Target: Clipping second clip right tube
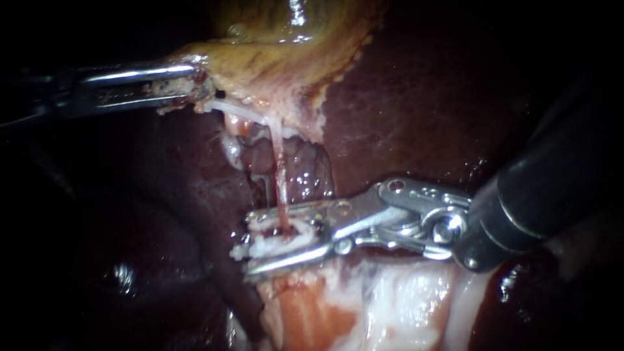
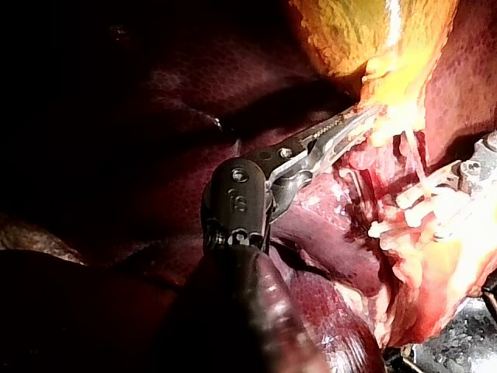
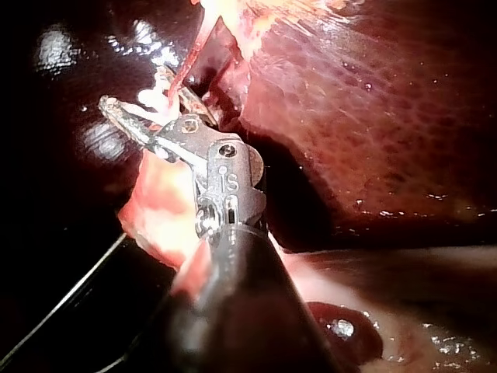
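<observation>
Step in hand: positioning for clip placement. The left instrument (image 1: 203,83) has its jaws clamped on the edge of the yellow-tan gallbladder (image 1: 273,58), lifting it off the dark red liver (image 1: 416,110). This stretches the thin pink tube (image 1: 279,175) taut and upright. The right instrument (image 1: 252,245) has its jaws spread, straddling the tube's lower end with an open white clip held around it. No closed clip can be made out on the tube.

Next move, as judged: confirm the tube lies fully between both jaws. Then close squarely across it.
</observation>
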